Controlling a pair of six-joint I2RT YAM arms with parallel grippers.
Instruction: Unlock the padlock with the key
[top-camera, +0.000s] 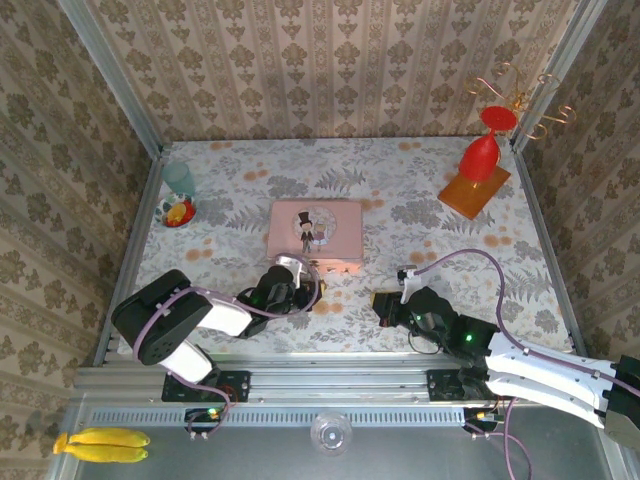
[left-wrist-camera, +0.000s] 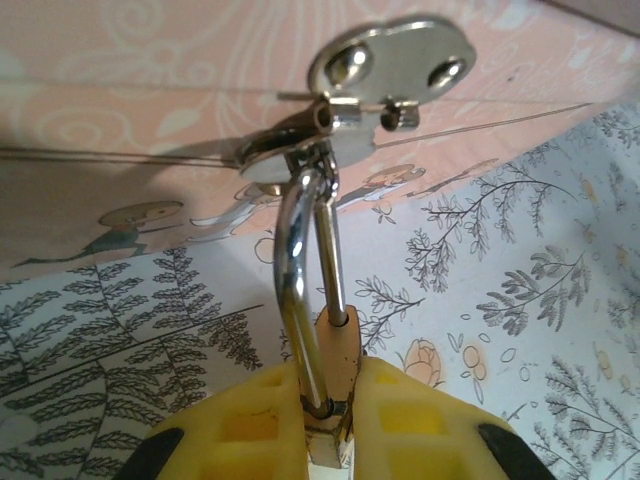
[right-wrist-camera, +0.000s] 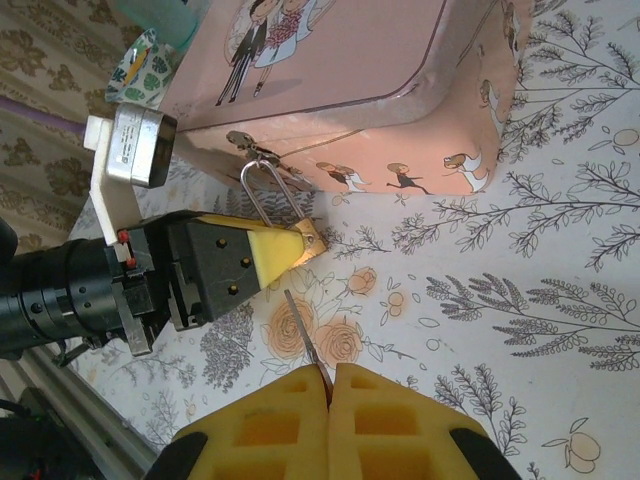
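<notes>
Padlock (left-wrist-camera: 340, 350) — brass body, silvery shackle (left-wrist-camera: 298, 270) looped through the hasp (left-wrist-camera: 345, 110) at the pink box's (left-wrist-camera: 150, 80) 6 o'clock edge. Left gripper (left-wrist-camera: 330, 425): clamped on the padlock body. Right gripper (right-wrist-camera: 330, 395): closed, pinching the key (right-wrist-camera: 303, 340) — blade tip near the padlock, which sits at its 9 o'clock, not touching.
</notes>
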